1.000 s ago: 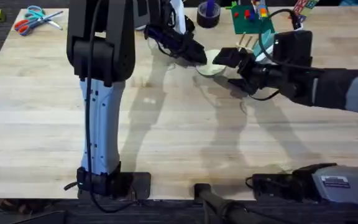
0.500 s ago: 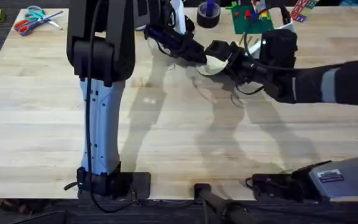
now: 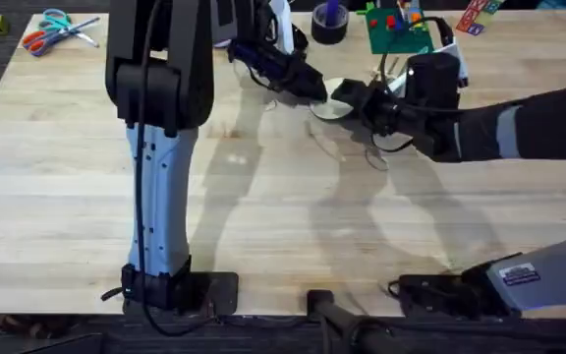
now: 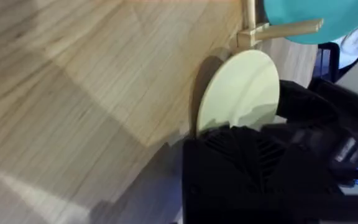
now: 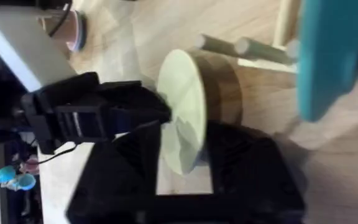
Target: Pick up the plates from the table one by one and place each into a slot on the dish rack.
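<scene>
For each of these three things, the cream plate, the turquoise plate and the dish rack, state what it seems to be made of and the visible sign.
Cream plate: probably plastic; flat, even pale colour, matte.
Turquoise plate: likely plastic too; uniform bright colour, smooth face.
Dish rack: light unpainted wood; pale round dowel pegs, matte.
None of these is certain from looks alone.

left arm: your gripper (image 3: 312, 88) extended far forward | right arm: your gripper (image 3: 347, 95) reaching across, meeting it
</scene>
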